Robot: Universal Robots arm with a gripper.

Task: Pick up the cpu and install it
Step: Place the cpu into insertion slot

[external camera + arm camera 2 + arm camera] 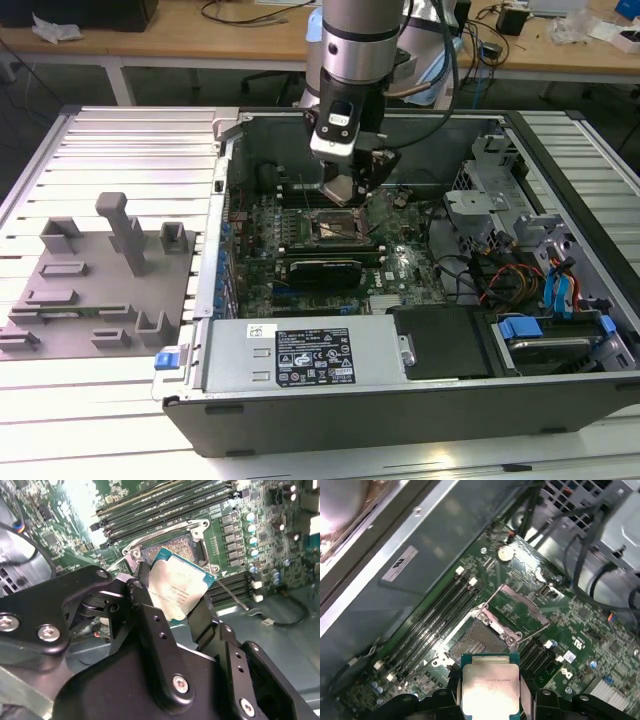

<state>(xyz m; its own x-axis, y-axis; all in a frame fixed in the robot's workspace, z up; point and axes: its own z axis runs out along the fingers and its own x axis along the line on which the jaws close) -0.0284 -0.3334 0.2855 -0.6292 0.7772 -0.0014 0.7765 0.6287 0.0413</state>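
**rackrat:** so where's the chip at right now?

**arm_here:** My end effector (172, 599) is pinching the cpu (176, 585) by two opposite edges, one finger on each side, silvery top facing the wrist cameras. In both wrist views it hangs over the open socket (476, 647), apart from it and not seated. In the second wrist view it looks a bit tilted against the socket's metal frame (200, 527).

**rackrat:** what's the worry from here?

**arm_here:** Mostly alignment, I reckon. If that tilt is real, one corner lands first and could mash the socket contacts. The hold is only on thin edges too, so a bump could let the chip slide or twist. My fingers (145, 587) are chunky and the frame and its wire lever (232, 592) sit close, so I could clip them. The memory slots (437, 617) run just beside the socket.

**rackrat:** and further out?

**arm_here:** In the exterior view I'm at upper centre, inside the open computer case (400, 415). The grey fixture tray (100, 270) sits on the counter (90, 410) at the exterior view's left, well apart.
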